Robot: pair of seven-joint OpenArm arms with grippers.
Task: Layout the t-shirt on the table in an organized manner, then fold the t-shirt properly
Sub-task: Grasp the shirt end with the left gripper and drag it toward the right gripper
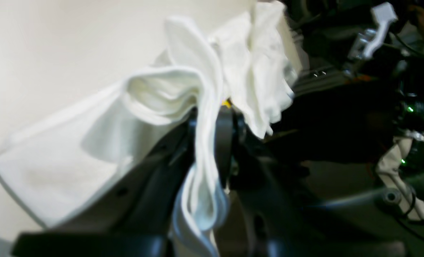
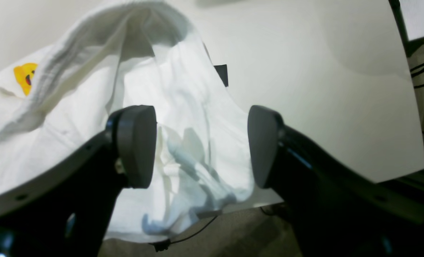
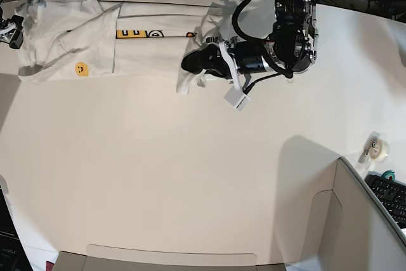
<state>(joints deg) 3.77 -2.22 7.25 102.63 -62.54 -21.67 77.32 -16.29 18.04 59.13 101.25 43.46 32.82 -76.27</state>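
T-shirt (image 3: 114,39) lies bunched along worktop (image 3: 190,176) top-left edge, left end effector (image 1: 208,142) clenched on its hem, right end effector (image 2: 201,146) released; should fold the held end over the shirt, then let go.

Off-white surface (image 3: 158,182) with curved far edge, white t-shirt (image 3: 82,46) stretched along its far left, yellow print showing, tape roll (image 3: 379,149) near the right edge, grey partition panel (image 3: 355,220) at near right

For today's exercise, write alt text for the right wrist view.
The right tool hangs open, its two dark pads on either side of the bunched white t-shirt, which drapes over the near edge of the off-white table.
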